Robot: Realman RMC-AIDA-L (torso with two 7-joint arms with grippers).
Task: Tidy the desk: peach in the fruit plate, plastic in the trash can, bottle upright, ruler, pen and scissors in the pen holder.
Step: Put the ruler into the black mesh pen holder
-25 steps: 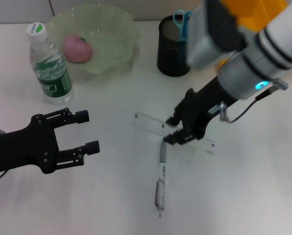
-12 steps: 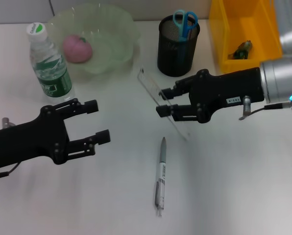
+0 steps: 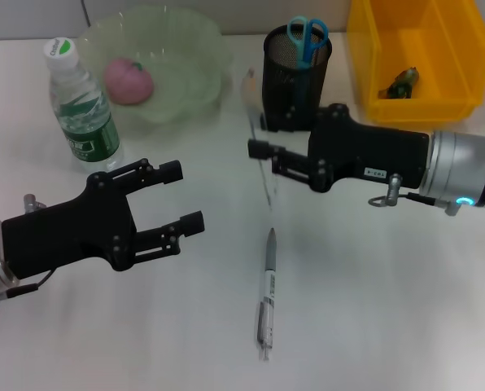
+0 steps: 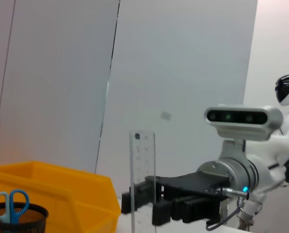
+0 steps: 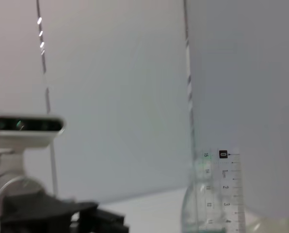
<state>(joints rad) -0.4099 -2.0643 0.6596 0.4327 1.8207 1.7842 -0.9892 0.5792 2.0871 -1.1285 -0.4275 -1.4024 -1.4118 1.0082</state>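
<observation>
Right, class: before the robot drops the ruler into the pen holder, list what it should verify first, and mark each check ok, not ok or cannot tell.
1. Ruler clamped by the right gripper: ok, held off the table.
2. Ruler upright for insertion: ok, it stands vertical in the left wrist view.
3. Ruler over the pen holder: not ok, it sits beside the holder, toward the fruit plate.
4. Room in the holder: cannot tell; scissors already stand inside.
5. Left gripper out of the way: ok, open, raised over the table near the bottle.
6. Pen clear of the path: ok, flat on the table.
</observation>
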